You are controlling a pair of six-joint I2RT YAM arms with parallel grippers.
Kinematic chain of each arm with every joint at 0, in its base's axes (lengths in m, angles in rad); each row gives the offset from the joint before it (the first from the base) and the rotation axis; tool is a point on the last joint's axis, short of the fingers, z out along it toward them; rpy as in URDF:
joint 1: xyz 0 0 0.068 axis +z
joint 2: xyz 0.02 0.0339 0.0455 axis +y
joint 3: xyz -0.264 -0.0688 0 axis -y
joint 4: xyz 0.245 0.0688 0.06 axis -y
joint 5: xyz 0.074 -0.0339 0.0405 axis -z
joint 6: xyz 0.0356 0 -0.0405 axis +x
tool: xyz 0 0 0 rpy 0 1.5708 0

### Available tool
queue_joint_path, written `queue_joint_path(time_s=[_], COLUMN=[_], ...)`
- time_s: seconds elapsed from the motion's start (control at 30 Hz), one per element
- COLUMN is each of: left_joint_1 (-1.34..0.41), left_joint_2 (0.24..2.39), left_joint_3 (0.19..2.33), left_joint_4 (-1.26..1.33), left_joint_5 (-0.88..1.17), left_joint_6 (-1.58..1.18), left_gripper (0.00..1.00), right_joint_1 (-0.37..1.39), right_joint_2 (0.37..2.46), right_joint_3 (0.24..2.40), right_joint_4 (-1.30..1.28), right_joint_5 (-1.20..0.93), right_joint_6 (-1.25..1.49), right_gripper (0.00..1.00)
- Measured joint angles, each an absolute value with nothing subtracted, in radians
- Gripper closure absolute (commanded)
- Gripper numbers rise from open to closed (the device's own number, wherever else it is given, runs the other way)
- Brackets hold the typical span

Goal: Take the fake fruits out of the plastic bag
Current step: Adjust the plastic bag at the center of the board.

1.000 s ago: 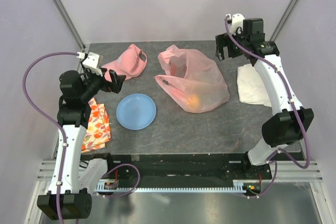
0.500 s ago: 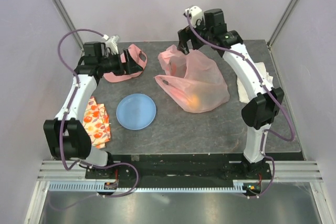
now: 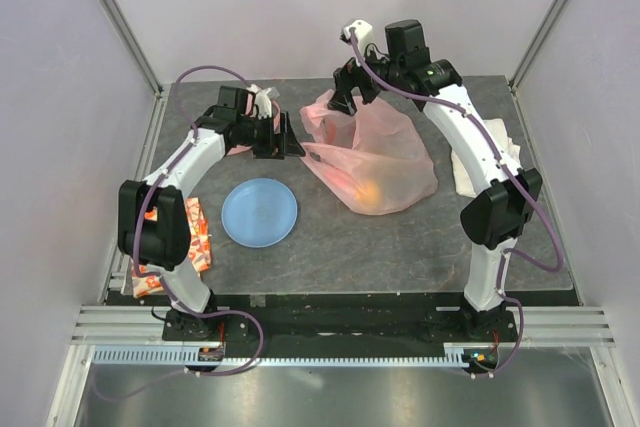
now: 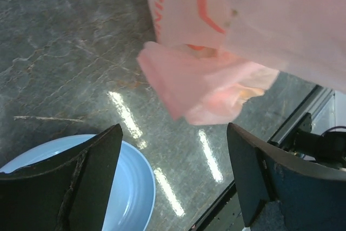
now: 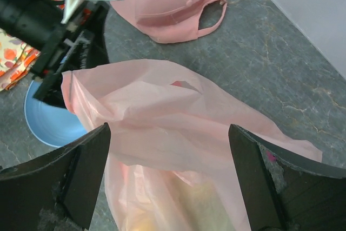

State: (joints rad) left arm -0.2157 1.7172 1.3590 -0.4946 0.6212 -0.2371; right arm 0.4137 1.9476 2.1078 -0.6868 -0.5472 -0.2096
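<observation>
The translucent pink plastic bag (image 3: 385,152) lies at the middle back of the table. A yellow-orange fruit (image 3: 370,192) shows dimly through its near end, and a yellow-green blur (image 5: 208,204) shows through it in the right wrist view. The other fruits are hidden. My left gripper (image 3: 291,137) is open and empty at the bag's left edge, and a folded pink part of the bag (image 4: 211,90) hangs just ahead of its jaws (image 4: 173,171). My right gripper (image 3: 350,97) is open and empty above the bag's back left part (image 5: 178,117).
A blue plate (image 3: 260,212) lies near the front left of the bag; it also shows in the left wrist view (image 4: 127,187). A pink cap (image 5: 173,4) lies at the back left. A white cloth (image 3: 480,162) lies to the right and an orange floral cloth (image 3: 185,237) to the left.
Both arms have swung in toward the bag: the left from the table's left side to the bag's left edge, the right from the back right corner to over the bag's back left.
</observation>
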Motion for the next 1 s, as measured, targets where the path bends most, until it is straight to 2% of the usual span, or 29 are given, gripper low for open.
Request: queue_joint_path(time_s=[0.07,0.1,0.17,0.2,0.27,0.3,0.37,0.4,0.43,0.47,0.5,0.57,0.6,0.77,1.0], left_joint_1=[-0.216,-0.216,-0.218,-0.22,-0.224,-0.225,-0.226,-0.226,-0.226,-0.226,-0.226,-0.223,-0.22,-0.196,-0.164], left_joint_2=[1.747,1.766,1.798,1.818,1.858,1.874,1.902,1.914,1.922,1.928,1.931,1.934,1.935,1.954,2.063], left_joint_3=[1.369,1.38,1.402,1.419,1.464,1.482,1.518,1.536,1.552,1.562,1.572,1.595,1.609,1.75,2.17], left_joint_4=[-0.496,-0.496,-0.496,-0.496,-0.494,-0.493,-0.493,-0.492,-0.492,-0.493,-0.493,-0.495,-0.495,-0.508,-0.484], left_joint_5=[0.602,0.597,0.589,0.586,0.587,0.587,0.596,0.606,0.614,0.619,0.627,0.635,0.638,0.642,0.686], left_joint_6=[-0.239,-0.241,-0.245,-0.247,-0.246,-0.244,-0.241,-0.24,-0.239,-0.239,-0.235,-0.234,-0.234,-0.234,-0.231], left_gripper=[0.21,0.3,0.42,0.54,0.64,0.72,0.82,0.95,0.98,0.98,0.98,0.98,0.98,0.98,0.98], right_joint_1=[0.422,0.426,0.437,0.443,0.451,0.456,0.461,0.462,0.462,0.462,0.462,0.459,0.458,0.442,0.305], right_joint_2=[1.948,1.948,1.954,1.963,1.995,2.016,2.066,2.09,2.116,2.131,2.143,2.164,2.173,2.22,2.246], right_joint_3=[2.108,2.108,2.111,2.119,2.146,2.164,2.206,2.224,2.243,2.251,2.259,2.273,2.285,2.407,2.545], right_joint_4=[-0.699,-0.702,-0.706,-0.706,-0.704,-0.704,-0.702,-0.699,-0.701,-0.699,-0.699,-0.701,-0.7,-0.665,-0.522], right_joint_5=[-0.552,-0.552,-0.549,-0.54,-0.519,-0.505,-0.472,-0.459,-0.442,-0.434,-0.426,-0.402,-0.386,-0.292,-0.184], right_joint_6=[-0.226,-0.232,-0.238,-0.24,-0.241,-0.24,-0.241,-0.241,-0.238,-0.245,-0.242,-0.246,-0.243,-0.231,-0.189], right_gripper=[0.02,0.02,0.02,0.03,0.11,0.19,0.3,0.43,0.49,0.57,0.7,0.86,1.0,1.0,1.0])
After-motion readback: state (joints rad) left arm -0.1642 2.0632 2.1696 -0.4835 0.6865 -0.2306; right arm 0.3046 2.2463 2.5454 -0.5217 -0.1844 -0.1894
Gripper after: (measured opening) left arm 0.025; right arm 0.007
